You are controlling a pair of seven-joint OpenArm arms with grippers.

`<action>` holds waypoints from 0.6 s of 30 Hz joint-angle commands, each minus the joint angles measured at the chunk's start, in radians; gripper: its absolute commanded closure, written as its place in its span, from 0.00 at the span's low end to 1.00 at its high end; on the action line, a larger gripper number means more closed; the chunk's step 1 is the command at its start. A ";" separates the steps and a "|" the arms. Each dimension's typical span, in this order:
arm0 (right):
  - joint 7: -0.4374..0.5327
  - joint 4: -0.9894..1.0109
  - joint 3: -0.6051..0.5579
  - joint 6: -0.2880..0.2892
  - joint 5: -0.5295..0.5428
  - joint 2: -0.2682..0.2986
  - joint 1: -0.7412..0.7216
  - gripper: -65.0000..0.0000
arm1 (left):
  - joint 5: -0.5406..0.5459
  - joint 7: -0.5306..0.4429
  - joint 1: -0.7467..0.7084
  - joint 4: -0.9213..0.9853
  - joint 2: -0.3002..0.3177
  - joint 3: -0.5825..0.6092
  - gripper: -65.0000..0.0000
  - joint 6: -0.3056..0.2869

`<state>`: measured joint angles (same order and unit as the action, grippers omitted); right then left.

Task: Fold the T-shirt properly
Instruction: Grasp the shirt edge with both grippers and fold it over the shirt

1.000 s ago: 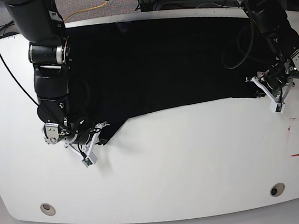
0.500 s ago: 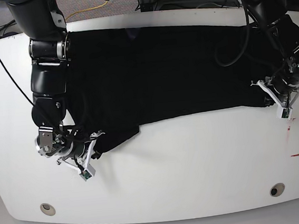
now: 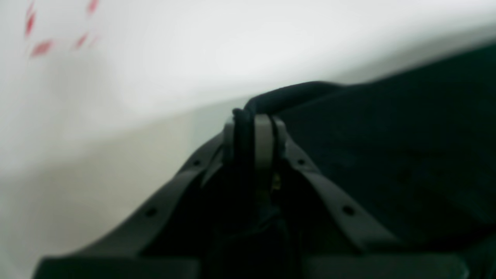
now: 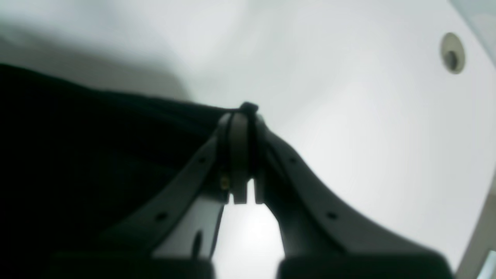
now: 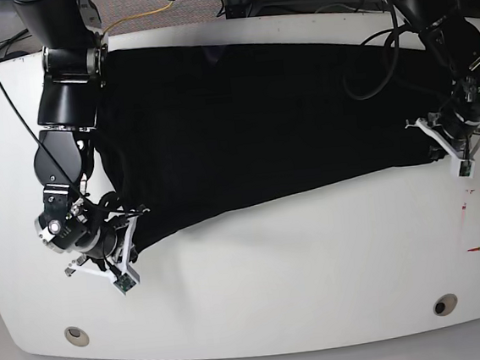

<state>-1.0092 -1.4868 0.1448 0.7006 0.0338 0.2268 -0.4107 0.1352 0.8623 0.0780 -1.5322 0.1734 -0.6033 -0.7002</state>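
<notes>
Both grippers, left [image 3: 254,131] and right [image 4: 240,120], were clamped on the T-shirt [image 5: 251,119] hem; keeping it taut and level looked key.

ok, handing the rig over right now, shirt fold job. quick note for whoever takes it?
Left gripper: shut on the T-shirt, pinching a rolled edge near the red tape marks.
Right gripper: shut on the T-shirt's other near corner, close to the table hole.
T-shirt: spread wide across the far half of the table, near edge stretched between the two grips.
Done: both corners gripped.
Left: no fold visible yet; the whole fold remains.
</notes>
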 commanded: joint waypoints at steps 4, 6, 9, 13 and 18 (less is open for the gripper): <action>-0.072 -0.209 0.005 -0.002 0.010 0.009 0.051 1.00 | 0.010 -0.024 0.021 -0.021 0.019 -0.051 1.00 0.002; -0.096 -0.263 0.005 -0.002 0.010 0.007 0.074 1.00 | 0.010 -0.025 0.021 -0.021 0.019 -0.066 1.00 0.002; -0.147 -0.338 0.005 -0.002 0.010 0.003 0.103 1.00 | 0.010 -0.025 0.021 -0.021 0.019 -0.082 1.00 0.002; -0.201 -0.409 0.005 -0.002 0.010 -0.002 0.138 1.00 | 0.010 -0.025 0.021 -0.021 0.019 -0.082 1.00 0.002; -0.236 -0.478 0.005 -0.002 0.012 -0.010 0.212 1.00 | 0.010 -0.025 0.019 -0.023 0.019 -0.082 1.00 0.002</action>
<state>-1.2472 -1.9266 0.1452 0.7002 0.0509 0.2134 -0.2005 0.1364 0.8600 0.0822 -1.5326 0.1741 -0.6819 -0.7006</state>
